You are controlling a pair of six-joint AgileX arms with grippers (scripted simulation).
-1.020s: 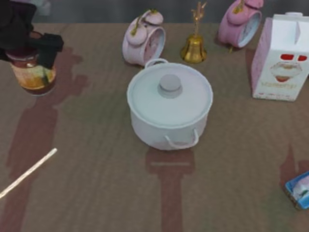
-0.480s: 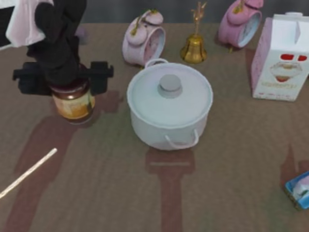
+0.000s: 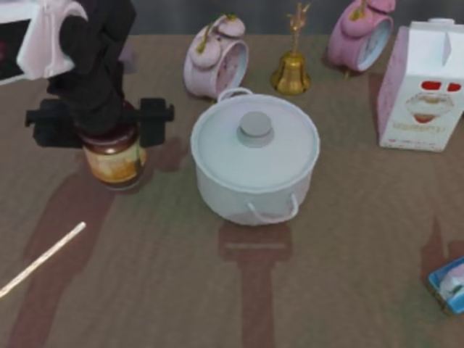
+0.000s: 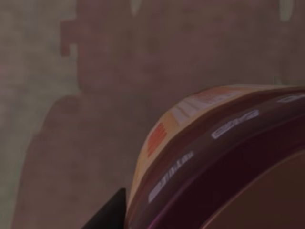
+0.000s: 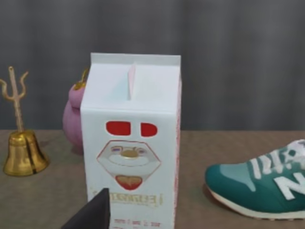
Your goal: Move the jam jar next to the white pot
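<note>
Directly beneath left end effector [image 3: 99, 123]: jam jar [image 3: 112, 156].

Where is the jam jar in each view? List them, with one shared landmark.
Top view: jam jar at left, under the left pincer, apart from the white pot.
Left wrist view: jar fills the lower right.
Right wrist view: not in it.
Shared landmark: the jar's yellow-orange label.
</note>
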